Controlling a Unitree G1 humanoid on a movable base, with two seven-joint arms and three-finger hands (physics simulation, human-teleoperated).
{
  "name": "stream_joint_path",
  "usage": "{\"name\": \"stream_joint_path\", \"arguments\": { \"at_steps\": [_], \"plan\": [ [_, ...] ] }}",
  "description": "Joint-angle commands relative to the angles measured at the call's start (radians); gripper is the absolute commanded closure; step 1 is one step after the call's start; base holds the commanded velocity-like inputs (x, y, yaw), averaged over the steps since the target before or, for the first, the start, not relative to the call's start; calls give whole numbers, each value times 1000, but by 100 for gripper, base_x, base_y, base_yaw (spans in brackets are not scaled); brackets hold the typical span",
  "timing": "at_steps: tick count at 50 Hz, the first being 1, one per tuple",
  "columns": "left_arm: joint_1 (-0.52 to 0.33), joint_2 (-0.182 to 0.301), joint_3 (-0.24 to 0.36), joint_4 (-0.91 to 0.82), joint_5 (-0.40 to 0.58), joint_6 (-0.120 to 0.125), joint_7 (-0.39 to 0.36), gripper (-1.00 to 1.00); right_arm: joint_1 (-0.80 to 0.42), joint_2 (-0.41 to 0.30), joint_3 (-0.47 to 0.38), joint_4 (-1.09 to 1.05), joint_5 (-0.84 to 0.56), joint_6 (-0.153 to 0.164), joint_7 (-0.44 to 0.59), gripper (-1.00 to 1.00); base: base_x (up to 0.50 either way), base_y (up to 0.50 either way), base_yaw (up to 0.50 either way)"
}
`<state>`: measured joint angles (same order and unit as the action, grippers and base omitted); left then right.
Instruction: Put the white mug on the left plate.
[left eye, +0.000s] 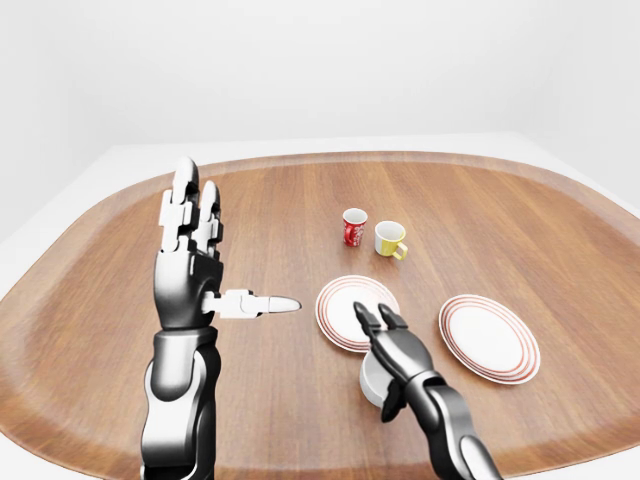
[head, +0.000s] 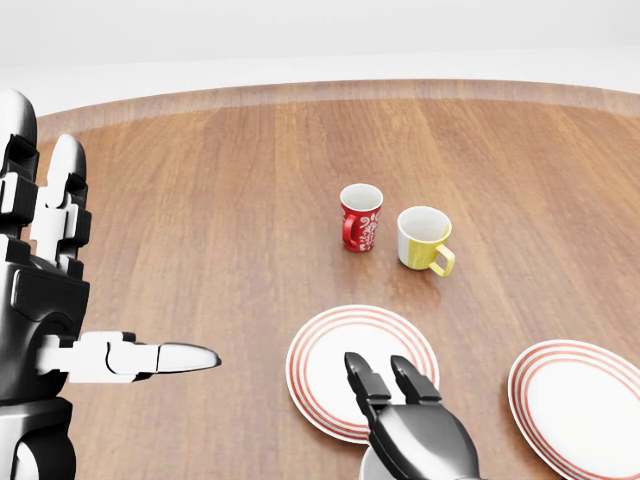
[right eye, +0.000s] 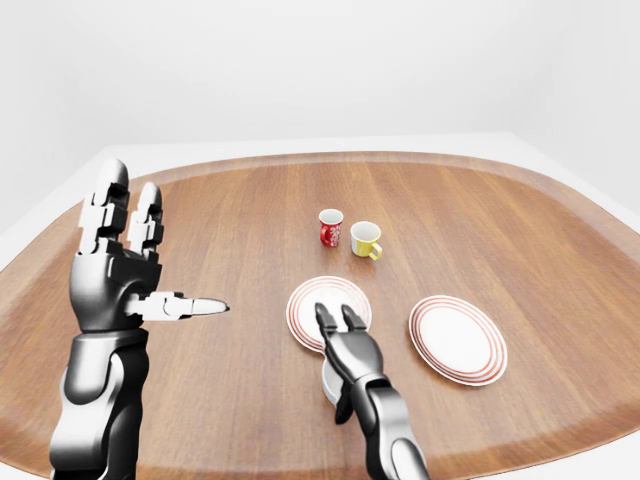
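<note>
The right hand (left eye: 392, 345) is over the white mug (left eye: 372, 380), just near of the left plate (left eye: 340, 300), its grip unclear; the left hand (left eye: 190, 255) is hovering open, empty.

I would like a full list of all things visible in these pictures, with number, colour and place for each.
table: one, brown wood, fills the views.
left plate: one, white with red rings, centre of the left-eye view.
right plate: one, white with red rings, to the right of the first.
red mug: one, red with white pattern, above the left plate.
yellow mug: one, yellow, beside the red mug on its right.
white mug: one, white, below the left plate, under the right hand.
left hand: raised, fingers open, holding nothing.
right hand: over the white mug; grip unclear.
</note>
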<state>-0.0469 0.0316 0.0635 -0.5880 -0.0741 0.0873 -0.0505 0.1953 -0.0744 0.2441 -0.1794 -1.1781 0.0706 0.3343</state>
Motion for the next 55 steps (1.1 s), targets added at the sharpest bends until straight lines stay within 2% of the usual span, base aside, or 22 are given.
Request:
{"name": "stream_joint_path", "arguments": {
  "at_steps": [1, 5, 7, 11, 12, 13, 15, 18, 19, 21, 22, 24, 36, 48, 52, 55],
  "plan": [
    [-2, 0, -1, 2, 0, 0, 0, -100, 1, -5, 6, 38, -2, -11, -16, -100, 0, 0, 0],
    [-3, 0, 0, 3, -1, 0, 1, -100, 5, -8, 8, 35, -5, -17, -11, -100, 0, 0, 0],
    [-2, 0, 0, 5, 0, 0, 2, -100, 10, -17, 12, 47, -11, -34, -16, -100, 0, 0, 0],
    [-1, 0, -2, 3, 1, 0, 1, -100, 17, -16, 11, 45, -13, -38, -16, -100, 0, 0, 0],
    [-1, 0, -2, 4, 1, 0, 1, -100, 16, -16, 10, 46, -12, -39, -15, -92, 0, 0, 0],
    [0, 0, -2, 5, 1, 0, 1, -100, 16, -17, 10, 47, -11, -45, -14, -58, 0, 0, 0],
    [-1, -1, -1, 4, 0, 0, 1, -100, 20, -18, 12, 47, -12, -51, -13, -53, 0, 0, 0],
    [-1, -1, -2, 4, 1, 0, 2, -100, 24, -20, 13, 53, -14, -58, -15, -6, 0, 0, 0],
    [-1, -1, -2, 5, 1, 0, 2, -100, 25, -21, 12, 53, -14, -59, -14, 29, 0, 0, 0],
    [0, -1, -2, 5, 1, 0, 2, -100, 25, -21, 11, 55, -12, -62, -15, 46, 0, 0, 0],
    [1, -1, -3, 4, 1, 0, 2, -100, 27, -21, 11, 54, -12, -63, -14, 75, 0, 0, 0],
    [0, -1, -3, 4, 1, 0, 2, -100, 32, -21, 12, 46, -7, -68, -12, 100, 0, 0, 0],
    [3, -1, -3, 7, 2, 0, 2, -100, 37, -22, 11, 32, 7, -76, 6, 100, 0, 0, 0],
    [6, -2, -4, 7, 3, 0, 0, -100, 35, -10, 6, -70, 29, -55, 82, 100, 0, 0, 0],
    [7, -2, -4, 5, 2, 0, 0, -100, 59, -6, 24, -144, 63, -36, 134, 100, 0, 0, 0],
    [7, -2, -5, 3, 3, 0, -1, -100, 58, -3, 34, -208, 83, -1, 188, 100, 0, 0, 0]
  ]
}}
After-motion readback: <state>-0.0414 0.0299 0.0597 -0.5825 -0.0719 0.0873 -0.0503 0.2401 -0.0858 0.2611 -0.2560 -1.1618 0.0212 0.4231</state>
